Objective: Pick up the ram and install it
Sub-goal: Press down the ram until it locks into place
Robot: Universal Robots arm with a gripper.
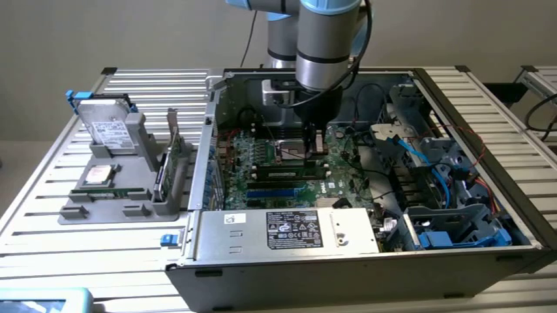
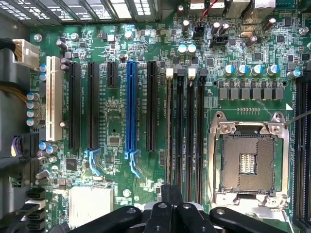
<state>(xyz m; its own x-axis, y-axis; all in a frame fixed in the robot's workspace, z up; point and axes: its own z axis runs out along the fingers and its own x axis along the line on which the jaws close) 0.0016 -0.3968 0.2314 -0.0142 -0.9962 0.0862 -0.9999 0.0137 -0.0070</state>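
Apparently the work is now at the seating of the ram (image 1: 283,174). In the exterior view, a long green stick with a small white label stands on its edge in a memory slot of the motherboard (image 1: 261,153), inside the open computer case (image 1: 474,257). I judge that this stick is the ram. In the wrist view the ram (image 2: 169,136) appears edge-on as a thin line in the memory slot just beside the black expansion slot (image 2: 151,104). The other three memory slots look empty.

The tool (image 1: 315,140) hangs low over the board, near the processor socket (image 1: 291,151), with its fingers pressed together and nothing pinched between them. In the wrist view the tool (image 2: 172,199) is over one end of the memory slots. Whether it touches the stick I cannot tell.

To do this step well, I think the push must go straight down onto the top edge, not sideways, because such a thin board bends easily. The white latch (image 2: 169,73) at the far end is a good sign to watch, since it should stand closed against the stick when the seating is complete. Both ends need the same depth. The open processor socket (image 2: 248,162) is near, so the tool should keep away from its pins.

On the counter (image 1: 104,261), a grey holder (image 1: 130,210) carries another thin green strip (image 1: 109,193). What it is I cannot say.
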